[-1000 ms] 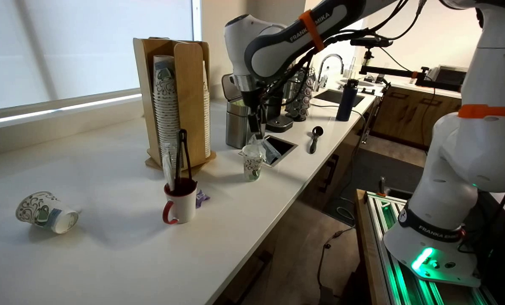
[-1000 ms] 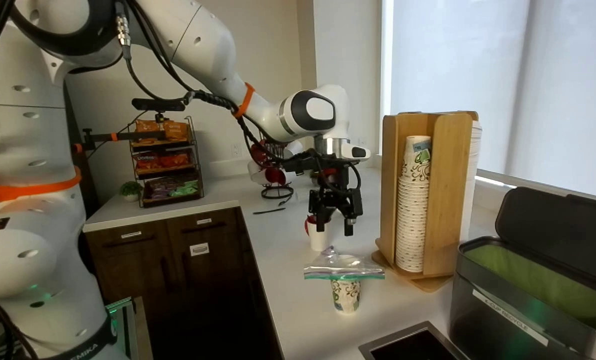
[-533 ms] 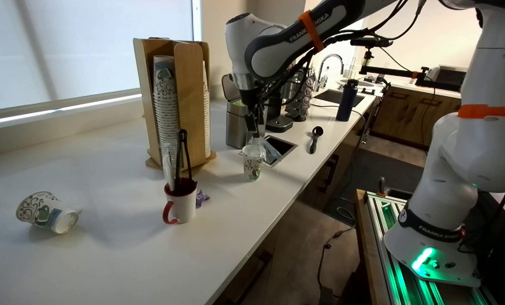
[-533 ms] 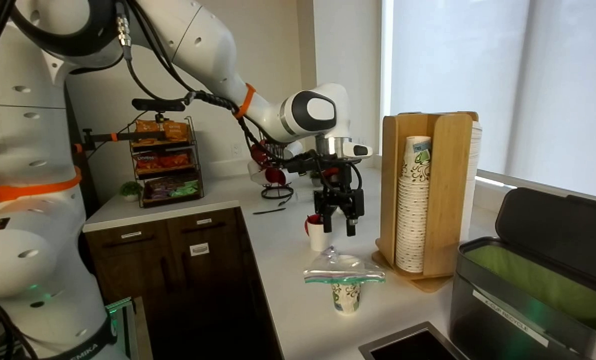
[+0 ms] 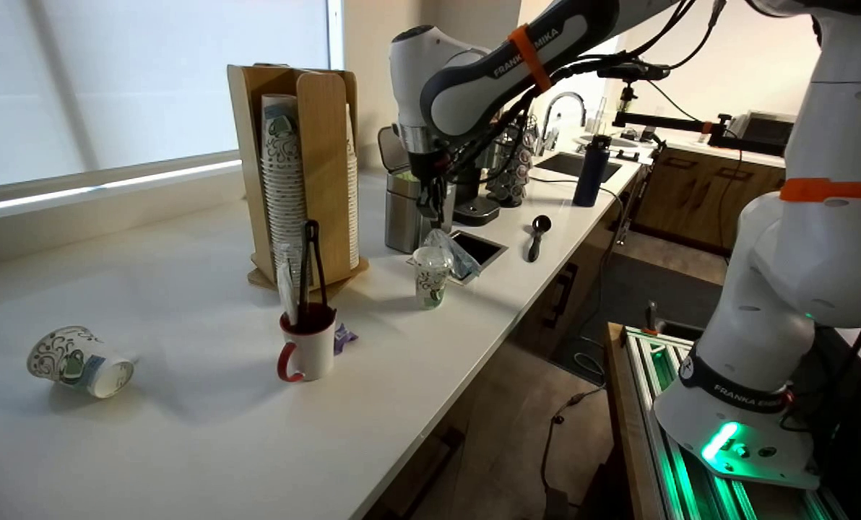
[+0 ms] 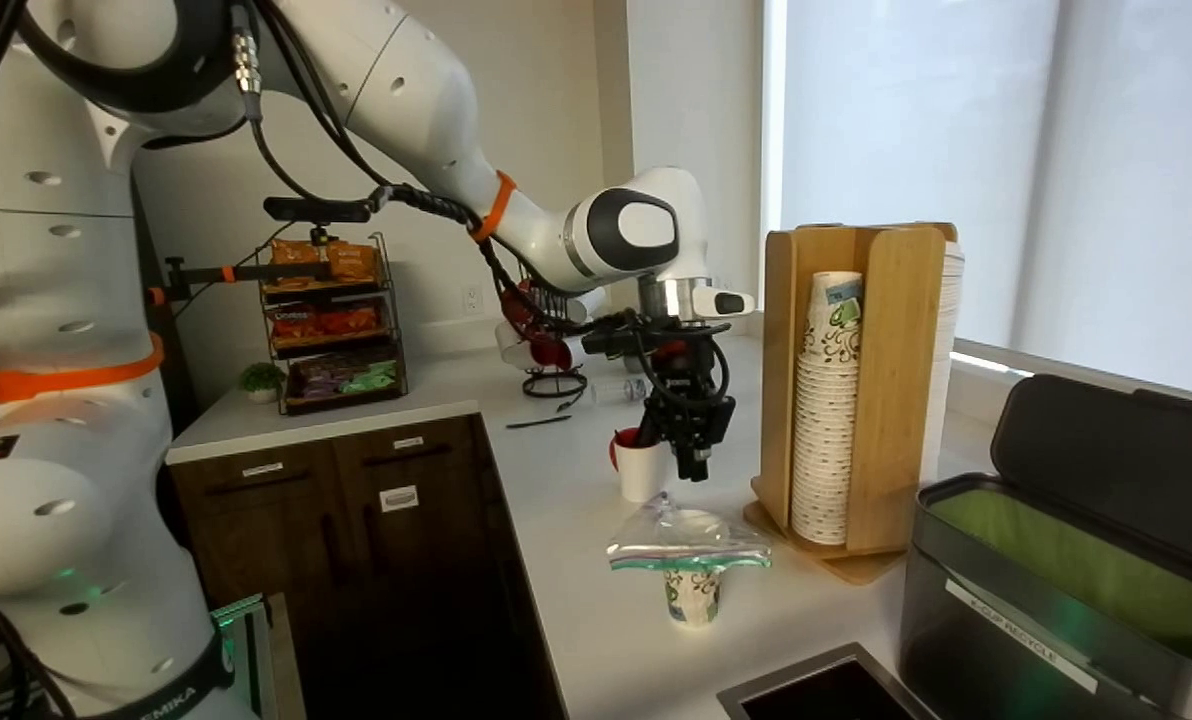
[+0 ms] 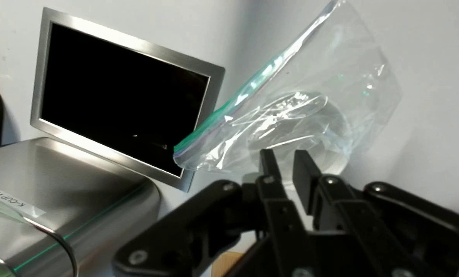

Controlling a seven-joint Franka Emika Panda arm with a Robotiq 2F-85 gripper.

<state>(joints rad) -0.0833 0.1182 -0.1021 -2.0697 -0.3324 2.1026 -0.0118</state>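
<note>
A clear zip bag (image 6: 691,545) with a green-edged seal lies draped over the mouth of an upright patterned paper cup (image 6: 693,600). Both stand on the white counter, and the bag (image 7: 352,73) spreads beneath my jaws in the wrist view. My gripper (image 7: 284,154) points down over the bag, its fingers brought near each other with a narrow gap in which nothing is gripped. In an exterior view the fingertips of the gripper (image 6: 693,472) hang a little above the plastic. Through the film the cup's rim shows only faintly.
A metal-framed opening (image 7: 210,90) is set in the counter beside a steel recycling bin (image 7: 60,173) with its lid up. A wooden cup holder (image 6: 901,400) stands close by. A mug (image 5: 311,350) with tongs and a tipped paper cup (image 5: 76,365) are further along; a black scoop (image 5: 539,231) lies near the edge.
The jaws have come much closer together, from wide apart to a narrow gap. The gripper has shifted slightly right in one exterior view. Bag and cup stay nearly where they were.
</note>
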